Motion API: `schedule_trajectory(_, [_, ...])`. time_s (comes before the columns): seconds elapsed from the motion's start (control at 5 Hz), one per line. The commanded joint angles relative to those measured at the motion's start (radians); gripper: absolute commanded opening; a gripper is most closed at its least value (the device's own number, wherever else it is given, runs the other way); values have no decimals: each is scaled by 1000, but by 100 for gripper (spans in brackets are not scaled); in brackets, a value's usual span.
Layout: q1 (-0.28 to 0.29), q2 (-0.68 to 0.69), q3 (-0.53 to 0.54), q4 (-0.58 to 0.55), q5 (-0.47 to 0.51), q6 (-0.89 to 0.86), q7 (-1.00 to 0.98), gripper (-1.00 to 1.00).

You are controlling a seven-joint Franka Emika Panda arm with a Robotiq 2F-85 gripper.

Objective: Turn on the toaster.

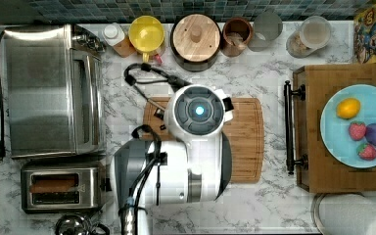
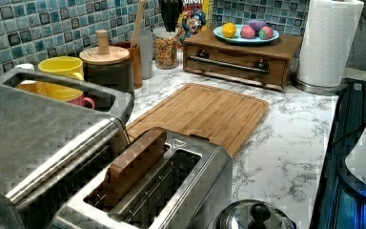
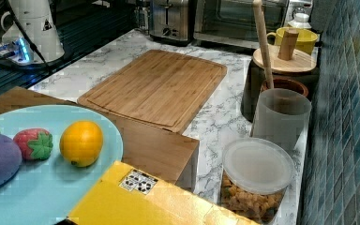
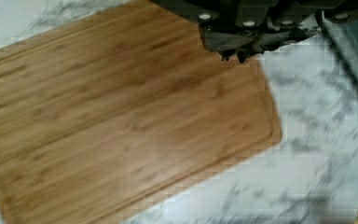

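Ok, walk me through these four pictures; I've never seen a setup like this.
This is one robot arm, the white machine seen from above, working at a marble kitchen counter. Three cameras stand off the arm: one overhead and two at the sides. The fourth sits on the wrist and looks down past the gripper at a bamboo cutting board; the gripper holds nothing.

In the top view's lower left is the small steel toaster with a brown slice in one slot, beside the larger toaster oven. Along the tiled wall stand a yellow mug and a wooden-lidded canister. At the top view's right, a blue plate of toy fruit rests on a wooden drawer box.
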Motion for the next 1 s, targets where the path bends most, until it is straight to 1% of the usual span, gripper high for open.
schedule_trajectory(0.2, [172, -192, 154, -122, 60, -62, -95, -100])
schedule_trajectory(0.4, [183, -160, 152, -183, 53, -21, -145, -100])
schedule_trajectory(0.6, [205, -147, 158, -227, 39, -22, -140, -100])
schedule_trajectory(0.8, [178, -134, 191, -247, 33, -20, -143, -100])
schedule_trajectory(1.0, [235, -143, 154, -285, 28, -3, -167, -100])
